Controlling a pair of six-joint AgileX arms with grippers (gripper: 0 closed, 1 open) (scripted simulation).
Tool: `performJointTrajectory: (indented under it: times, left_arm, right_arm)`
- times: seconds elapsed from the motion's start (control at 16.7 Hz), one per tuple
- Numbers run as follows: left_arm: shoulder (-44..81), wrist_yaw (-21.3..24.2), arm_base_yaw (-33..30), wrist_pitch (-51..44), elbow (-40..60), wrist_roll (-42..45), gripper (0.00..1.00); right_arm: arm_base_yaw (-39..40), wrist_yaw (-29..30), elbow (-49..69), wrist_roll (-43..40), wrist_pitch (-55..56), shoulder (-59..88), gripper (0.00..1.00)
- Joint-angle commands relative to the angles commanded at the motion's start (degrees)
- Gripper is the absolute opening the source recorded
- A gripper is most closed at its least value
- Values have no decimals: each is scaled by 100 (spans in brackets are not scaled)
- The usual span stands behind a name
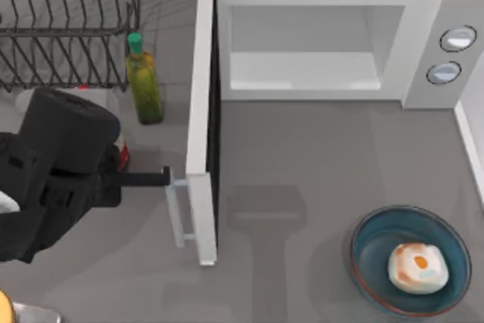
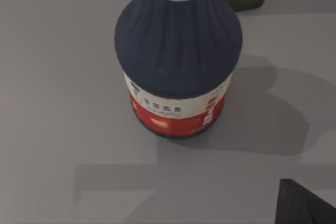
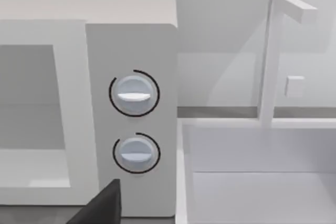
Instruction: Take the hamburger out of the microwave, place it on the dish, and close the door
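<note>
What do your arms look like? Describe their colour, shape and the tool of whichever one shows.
The left arm is matte black, with bulky rounded housings stacked like drums. Its tool ends in a slim, straight black bar reaching towards the door handle. No cables, stripes or markings are visible on it. A black angular corner of each arm's own tool also shows in the left and right wrist views.

I see soft, even light from above on the grey table, with no glare. The open door drops a pale shadow on the table beside it. Under my left wrist, the dark bottle throws a soft grey shadow to one side.
</note>
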Motion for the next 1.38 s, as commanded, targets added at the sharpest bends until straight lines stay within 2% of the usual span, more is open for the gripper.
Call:
performJointTrajectory:
  times: [0.3, 0.72, 1.14, 1.38]
  left_arm:
    - [345, 9, 15, 1129, -808, 24, 0]
    - [364, -42, -191, 1113, -646, -70, 0]
    - [1903, -961, -1746, 740, 621, -1400, 0]
    - [2079, -1097, -1926, 684, 795, -1576, 0]
  right_arm:
    - [0, 0, 0, 0, 0, 0, 100]
    - [0, 0, 0, 0, 0, 0, 100]
    - [0, 0, 0, 0, 0, 0, 100]
    - [0, 0, 0, 0, 0, 0, 100]
